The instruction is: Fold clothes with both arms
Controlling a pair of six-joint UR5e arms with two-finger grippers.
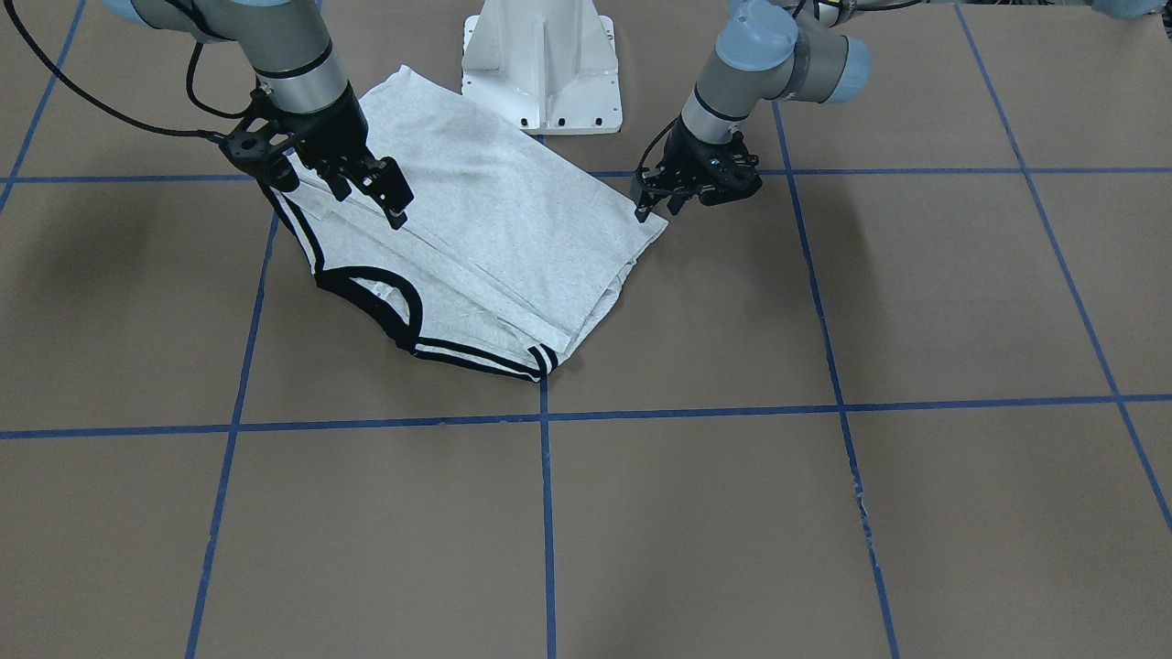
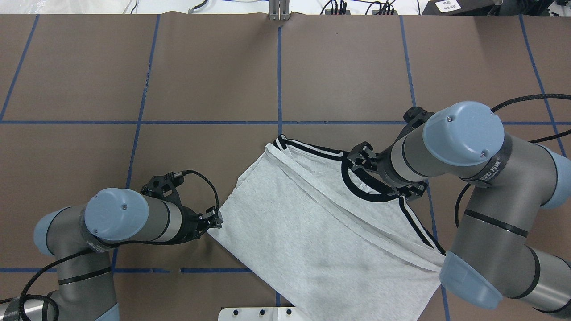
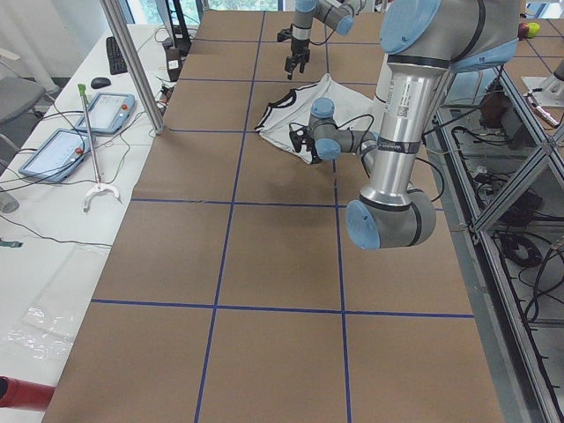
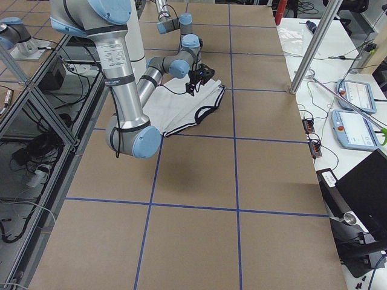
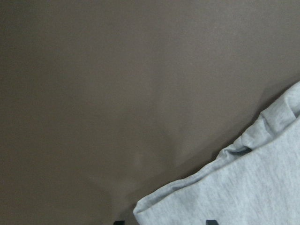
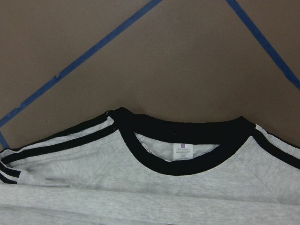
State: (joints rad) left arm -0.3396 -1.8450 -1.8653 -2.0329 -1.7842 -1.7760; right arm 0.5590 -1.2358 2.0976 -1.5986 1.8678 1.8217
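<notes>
The light grey T-shirt (image 2: 312, 223) lies folded on the brown table, front side up. Its black collar (image 2: 357, 185) and black double stripes point to the far side. My left gripper (image 2: 217, 219) is low at the shirt's left hem corner. It is open, and in the left wrist view the corner (image 5: 253, 187) lies between the fingertips. My right gripper (image 1: 375, 197) hovers over the shirt near the collar (image 6: 178, 164), open and empty.
The white pedestal base (image 1: 542, 64) stands just behind the shirt. Blue tape lines (image 1: 547, 513) grid the brown table. In the exterior left view, a metal pole (image 3: 132, 66) and tablets (image 3: 106, 112) stand beside the table.
</notes>
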